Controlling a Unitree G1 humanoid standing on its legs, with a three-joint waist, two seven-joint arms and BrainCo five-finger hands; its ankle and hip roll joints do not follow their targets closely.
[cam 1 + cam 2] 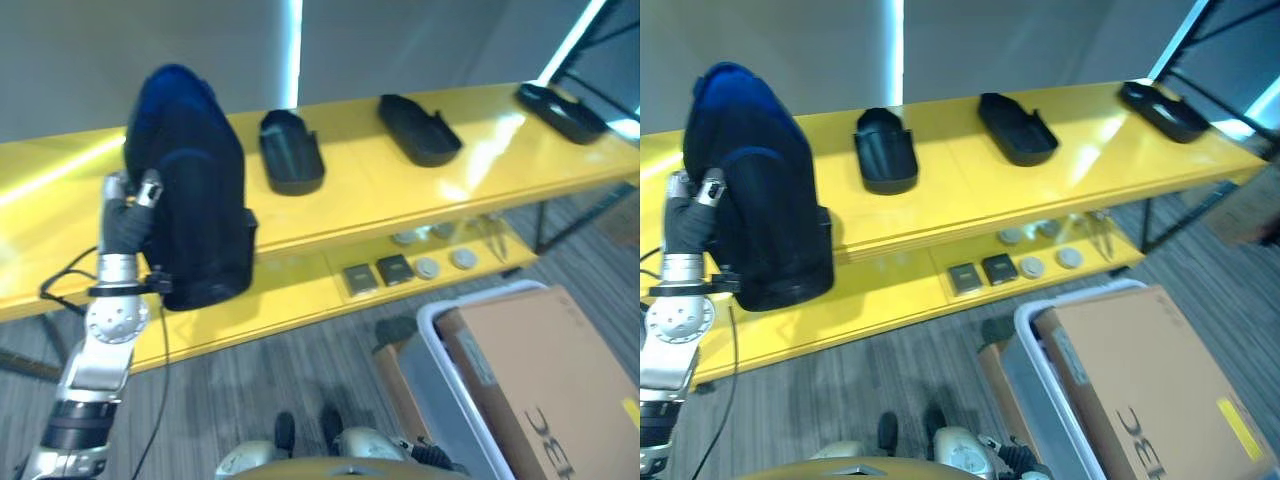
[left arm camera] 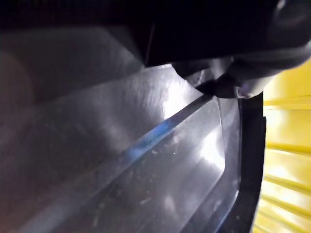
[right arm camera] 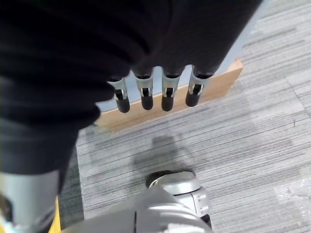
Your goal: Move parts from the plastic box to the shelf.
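A big dark blue-black moulded part point(image 1: 195, 190) is held up in the air above the left end of the yellow shelf point(image 1: 350, 215), its lower end over the front edge. My left hand point(image 1: 128, 215) grips its left side; in the left wrist view a dark fingertip point(image 2: 233, 85) curls on the glossy part point(image 2: 146, 160). Three black parts point(image 1: 291, 150), point(image 1: 420, 130), point(image 1: 560, 112) lie along the shelf's top board. The plastic box point(image 1: 480, 297) stands on the floor at lower right. My right hand point(image 3: 155, 94) hangs with straight fingers, holding nothing.
A brown cardboard box point(image 1: 545, 385) lies in the plastic box. The shelf's lower board carries two dark square pieces point(image 1: 377, 274) and some small round discs point(image 1: 445, 264). Grey carpet point(image 3: 218, 145) lies under my right hand, beside a cardboard edge point(image 3: 214, 85).
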